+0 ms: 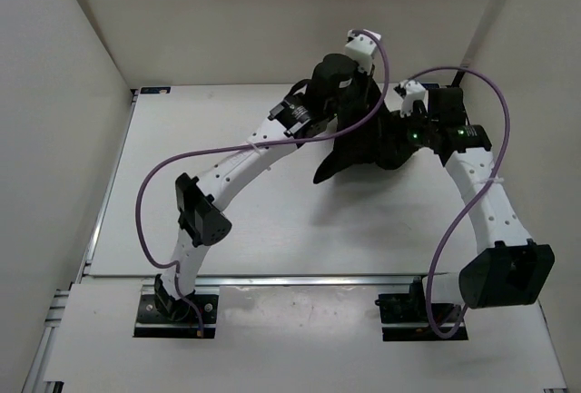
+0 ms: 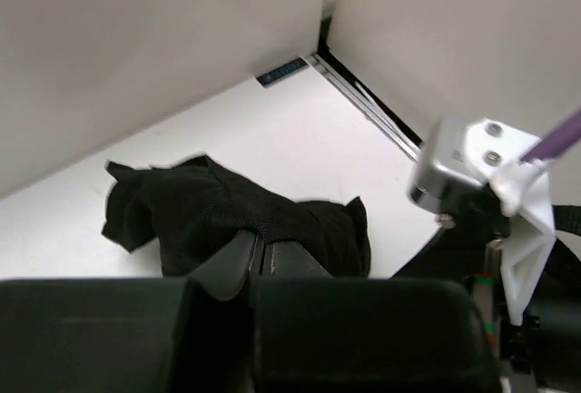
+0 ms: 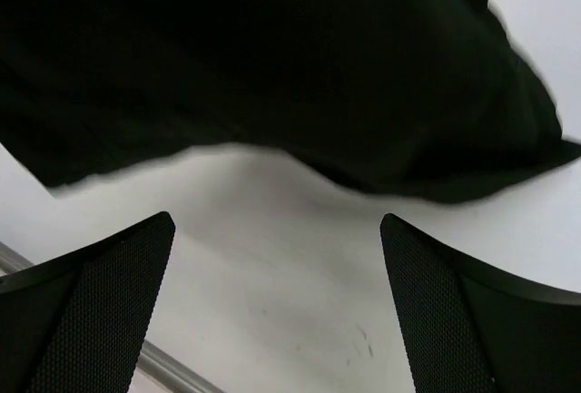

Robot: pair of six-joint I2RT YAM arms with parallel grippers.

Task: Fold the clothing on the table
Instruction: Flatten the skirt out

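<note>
1. Left pincer fills the bottom of the left wrist view. Its fingers are together and seem clamped on a raised ridge of the clothing. The garment hangs bunched above the white counter and stretches leftward from the tips.
2. Right wrist view: the right pincer stands wide apart with only bare counter between its fingers. The clothing's near edge runs across the frame straight ahead, near the tips but not touching them. No other view shows that gap.
3. Top view: the clothing hangs crumpled from the left pincer above the far, right-of-middle part of the counter, between the left arm and the right arm, with a tail pointing near-left. Both pincers are lost against the black cloth here, but only this view gives the garment's overall shape.
</note>
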